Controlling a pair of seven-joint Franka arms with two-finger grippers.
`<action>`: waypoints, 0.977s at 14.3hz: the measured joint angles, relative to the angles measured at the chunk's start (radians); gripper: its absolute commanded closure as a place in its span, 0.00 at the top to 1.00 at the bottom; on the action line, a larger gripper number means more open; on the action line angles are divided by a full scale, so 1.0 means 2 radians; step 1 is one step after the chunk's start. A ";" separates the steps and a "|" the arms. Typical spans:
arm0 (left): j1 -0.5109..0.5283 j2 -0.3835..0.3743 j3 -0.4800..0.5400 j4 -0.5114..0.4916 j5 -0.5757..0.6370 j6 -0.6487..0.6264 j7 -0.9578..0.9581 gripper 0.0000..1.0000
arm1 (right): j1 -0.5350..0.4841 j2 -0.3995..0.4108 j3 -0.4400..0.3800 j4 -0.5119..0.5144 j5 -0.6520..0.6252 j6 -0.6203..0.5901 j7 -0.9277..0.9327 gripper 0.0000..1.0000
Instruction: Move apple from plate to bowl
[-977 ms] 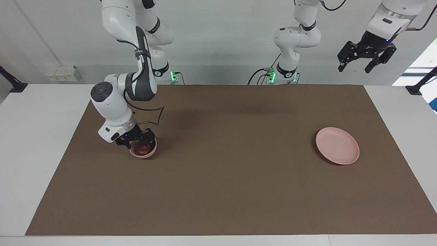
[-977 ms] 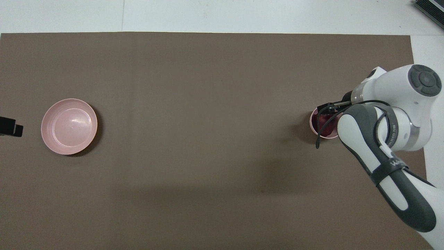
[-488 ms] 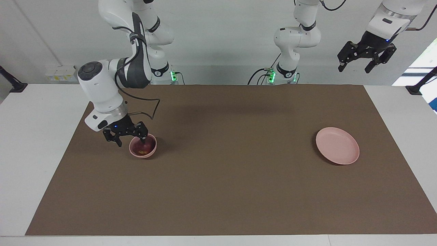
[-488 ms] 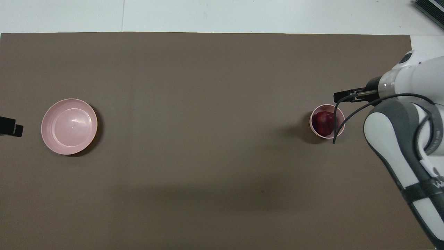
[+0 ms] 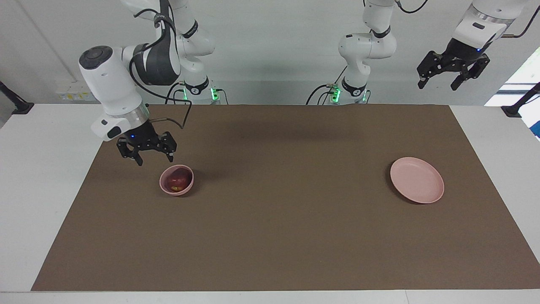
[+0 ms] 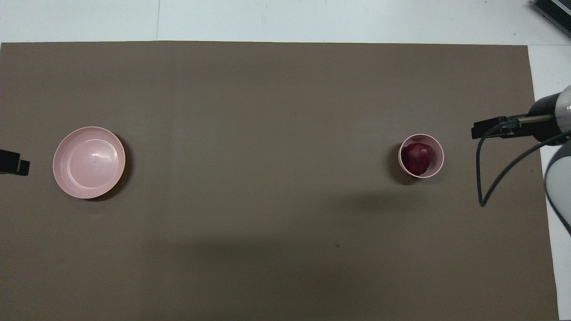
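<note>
The dark red apple (image 5: 177, 180) lies in the small pink bowl (image 5: 182, 192) toward the right arm's end of the table. It also shows in the overhead view (image 6: 418, 157), filling most of the bowl (image 6: 440, 154). My right gripper (image 5: 155, 161) is open and empty, raised over the mat beside the bowl and clear of it. One of its fingers (image 6: 486, 129) shows in the overhead view. The flat pink plate (image 5: 417, 179) lies bare toward the left arm's end (image 6: 88, 162). My left gripper (image 5: 437, 87) is open and waits high up off the mat.
A brown mat (image 5: 287, 236) covers most of the white table (image 5: 42, 177). A black cable (image 6: 484, 178) hangs from the right arm's wrist over the mat near the bowl.
My right gripper has risen out of the bowl and drawn away toward the right arm's end of the table, leaving the apple in the bowl. The left arm has not moved.
</note>
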 measured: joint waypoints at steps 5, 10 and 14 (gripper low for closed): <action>0.000 0.000 0.000 0.000 0.000 0.000 0.000 1.00 | 0.003 -0.026 0.005 0.003 -0.001 -0.034 0.038 1.00; 0.000 0.000 0.000 0.000 0.000 0.000 0.000 1.00 | 0.000 -0.059 0.001 0.021 -0.002 -0.093 0.040 1.00; 0.000 0.000 0.000 0.000 0.000 0.000 0.000 1.00 | -0.004 -0.064 0.000 0.038 -0.002 -0.113 0.040 1.00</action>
